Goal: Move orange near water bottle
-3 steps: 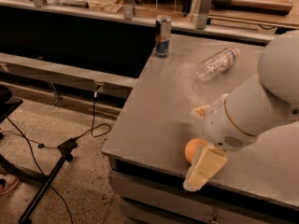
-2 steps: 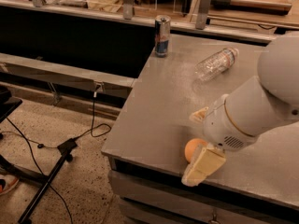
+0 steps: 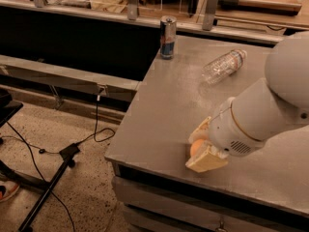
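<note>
**Orange between the fingers at the front edge, bottle toward the back**

The end effector [image 3: 199, 146] is low at the front edge of the counter [image 3: 164, 105]. Its two cream fingers [image 3: 206, 159] are closing on the orange [image 3: 195, 148], one on each side. The orange sits at the counter surface, close to that edge. The water bottle [image 3: 223, 65] lies on its side toward the back, well apart from the orange. A drink can [image 3: 167, 36] stands upright at the back left corner.

The step in hand seems to be the grasp; the lift and carry comes next. To do it well, the arm should raise the orange just clear of the surface and travel toward the bottle. It should set the orange down beside the bottle, not against it, because a lying bottle rolls easily. A firm grip is needed, since the round fruit can slip.
</note>
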